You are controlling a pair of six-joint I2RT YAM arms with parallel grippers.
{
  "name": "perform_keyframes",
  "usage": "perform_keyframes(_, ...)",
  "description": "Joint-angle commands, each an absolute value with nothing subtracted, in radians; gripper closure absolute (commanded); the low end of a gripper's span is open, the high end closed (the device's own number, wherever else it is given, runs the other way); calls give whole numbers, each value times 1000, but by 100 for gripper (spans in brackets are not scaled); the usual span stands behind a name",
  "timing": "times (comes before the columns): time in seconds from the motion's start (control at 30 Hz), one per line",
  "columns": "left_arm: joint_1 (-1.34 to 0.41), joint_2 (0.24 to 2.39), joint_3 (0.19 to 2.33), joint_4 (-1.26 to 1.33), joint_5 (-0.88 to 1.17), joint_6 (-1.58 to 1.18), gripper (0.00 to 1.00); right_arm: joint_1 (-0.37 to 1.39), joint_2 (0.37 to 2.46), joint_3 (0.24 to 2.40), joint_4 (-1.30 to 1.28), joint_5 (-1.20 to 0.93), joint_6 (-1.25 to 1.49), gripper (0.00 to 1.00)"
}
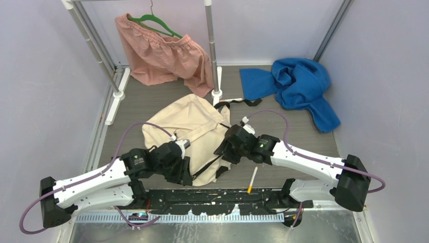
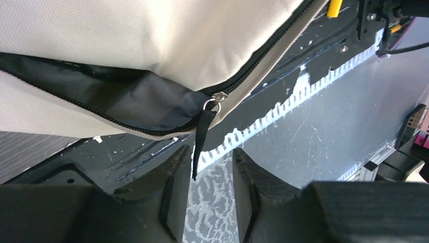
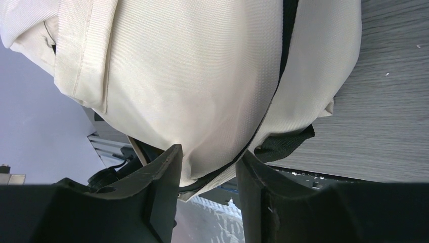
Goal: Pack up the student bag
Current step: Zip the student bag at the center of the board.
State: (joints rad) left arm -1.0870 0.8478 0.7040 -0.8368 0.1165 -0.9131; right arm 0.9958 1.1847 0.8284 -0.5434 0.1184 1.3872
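Grey table (image 1: 152,101), student bag (image 1: 192,126), blue cloth (image 1: 298,86), pen (image 1: 252,179) (yellow-tipped)

Large cream-beige soft fabric backpack (image 1: 188,124) with black straps lies slumped and creased mid-way across the grey table (image 1: 152,96). Its black zipper (image 2: 255,58) stands partly open, showing dark lining. The black webbing pull (image 2: 202,139) hangs from a metal ring.

Top view: bright, even, diffuse light from above. Shadows soft and short, tucked under the student bag (image 1: 187,121). Pale glare on the metal strip (image 1: 212,234) at near edge. Straight lines bow slightly twd frame edges. Left wrist cam: weave sharp, my left fingers (image 2: 167,187) dark and soft-focus. Right wrist cam: fabric well lit, my right fingers (image 3: 157,182) near-black, surface detail lost.
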Motion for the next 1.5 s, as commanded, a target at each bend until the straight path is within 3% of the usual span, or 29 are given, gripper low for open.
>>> perform_keyframes(0.0,-1073,817,701,-778,155,-919,65,1000,1174,845,-502,141,1390,52)
perform_keyframes(0.2,-1069,844,687,-788,154,-923,66,1000,1173,834,-494,140,1391,52)
perform_keyframes(0.3,-1070,852,690,-798,141,-923,73,1000,1170,829,-491,140,1394,52)
perform_keyframes(0.7,-1069,868,672,-769,156,-923,72,1000,1159,814,-476,137,1400,53)
perform_keyframes(0.77,-1068,870,669,-763,154,-924,78,1001,1160,811,-473,135,1400,54)
perform_keyframes(0.8,-1069,870,668,-761,152,-925,86,1001,1161,810,-471,136,1400,54)
perform_keyframes(0.83,-1069,870,670,-763,146,-926,96,1001,1160,808,-471,135,1401,55)
perform_keyframes(0.9,-1067,869,683,-790,126,-928,100,1001,1156,803,-472,136,1402,63)
perform_keyframes(0.97,-1065,854,706,-837,93,-925,100,1001,1145,795,-483,145,1410,91)
perform_keyframes(1.0,-1064,838,719,-868,67,-925,100,1000,1139,791,-493,152,1413,98)
perform_keyframes(1.17,-1030,756,765,-1031,-77,-933,100,1000,1076,746,-512,179,1421,99)
perform_keyframes(1.47,-958,732,798,-1156,-120,-962,100,990,880,639,-538,275,1469,99)
